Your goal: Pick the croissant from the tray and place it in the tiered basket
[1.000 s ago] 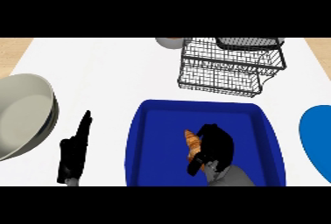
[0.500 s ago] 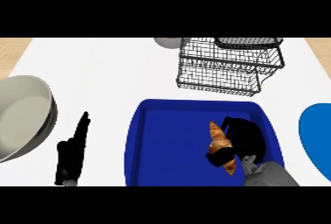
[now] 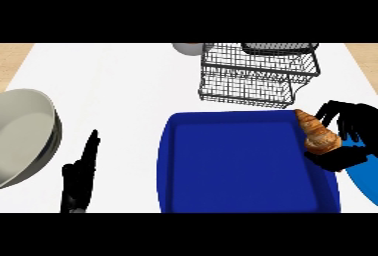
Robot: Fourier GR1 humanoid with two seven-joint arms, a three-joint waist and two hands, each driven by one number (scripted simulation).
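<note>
A white counter (image 3: 118, 90) with tan wood showing at its far corners carries one blue tray (image 3: 244, 165), one black wire basket (image 3: 255, 75) with tiers beyond it, one pale bowl (image 3: 22, 135) at the left and one blue plate (image 3: 365, 175) at the right edge. The single croissant (image 3: 317, 132) sits over the tray's right rim, clasped by the right hand's (image 3: 358, 122) curled fingers and thumb. The left hand (image 3: 80, 175) rests lower left with its fingers straight.

Plain black left hand (image 3: 80, 177), plain black right hand (image 3: 354, 127)
</note>
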